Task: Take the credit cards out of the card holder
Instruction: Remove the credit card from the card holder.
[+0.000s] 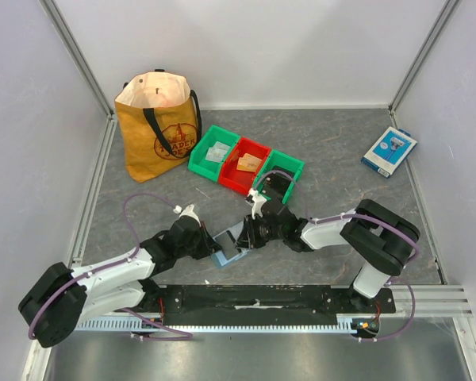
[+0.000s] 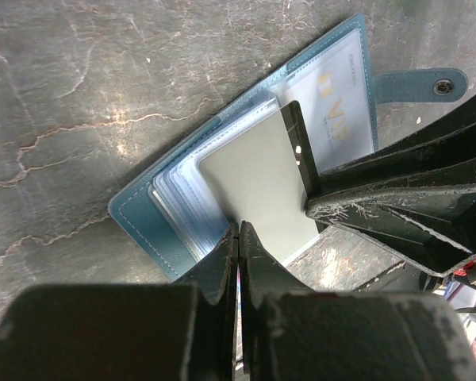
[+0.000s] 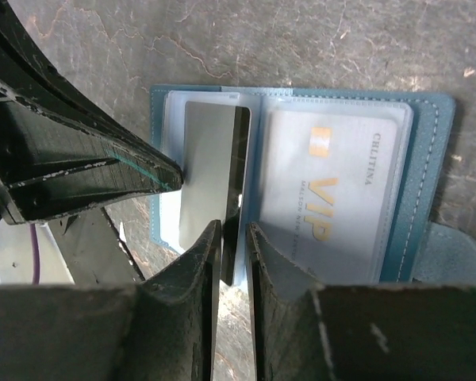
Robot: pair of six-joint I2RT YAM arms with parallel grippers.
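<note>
**Card holder.** The flat dusty-blue bifold card holder [image 2: 143,214] lies open on the grey marbled desk [image 1: 341,151], close to the near edge at approx. mid-width, between the two arms. Its clear plastic sleeves are fanned out. The blue snap tab [image 2: 428,83] sticks out from one side. A pale card printed "VIP" in gold [image 3: 333,190] sits inside one sleeve.

**L gripper.** The left gripper [image 2: 238,238] has its fingers pressed together, w/ only a hairline slit between them. They pinch the edge of a sleeve leaf of the card holder, just beside the plain grey card [image 2: 258,182].

**R gripper.** The right gripper [image 3: 232,238] is drawn in to a narrow slot, and the grey card's dark-striped edge sits in that slot. In the left wrist view its tips are at the card near a corner – the card is not pinched yet. The card is partly out of its sleeve and overlaps the leaves.

**Other items.**
- Three small plastic bins sit in a row at mid-desk toward the far edge: a green bin [image 1: 214,152] holding pale cards [image 1: 216,153], a red bin [image 1: 246,165] holding orange-tan cards [image 1: 250,163], and a second green bin [image 1: 285,168].
- A mustard-tan tote bag w/ black straps [image 1: 159,127] stands at the far-left corner.
- A blue-and-white box [image 1: 389,151] lies near the right edge, toward the far-right corner.
</note>
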